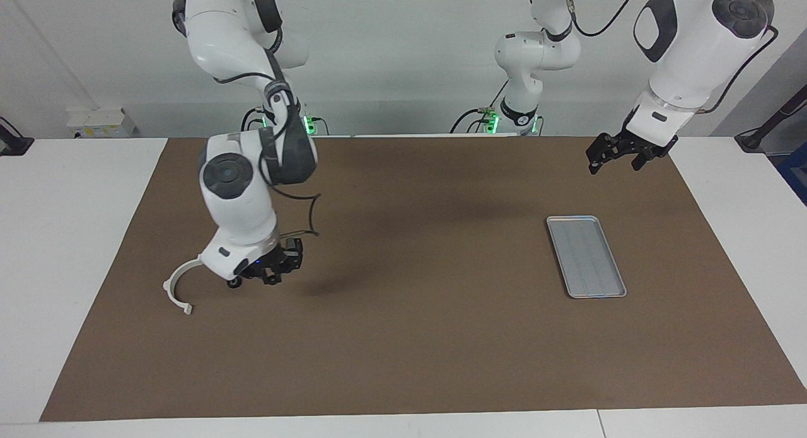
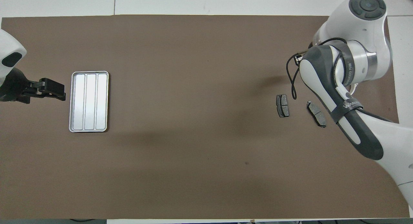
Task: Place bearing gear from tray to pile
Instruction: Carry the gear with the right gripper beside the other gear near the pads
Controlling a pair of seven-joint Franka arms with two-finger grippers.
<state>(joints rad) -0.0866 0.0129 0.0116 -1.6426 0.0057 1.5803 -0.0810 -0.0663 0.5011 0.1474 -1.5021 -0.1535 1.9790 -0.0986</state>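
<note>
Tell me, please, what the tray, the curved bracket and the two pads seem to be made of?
The tray looks like bare metal, perhaps aluminium: silver-grey with a soft sheen and pressed ridges. The bracket looks like white plastic: matt, thin and evenly coloured. The two pads look like dark grey, dull friction material on a backing, though their make-up cannot be told.

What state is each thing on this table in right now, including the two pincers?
Flat silver-grey metal tray: empty, flat on the brown mat.
White semicircular plastic bracket: lying flat on the mat.
Two dark grey brake-pad-shaped pieces: lying flat, apart from each other.
Left pincer: open, empty, raised, waiting.
Right pincer: mostly closed, low beside the bracket.
</note>
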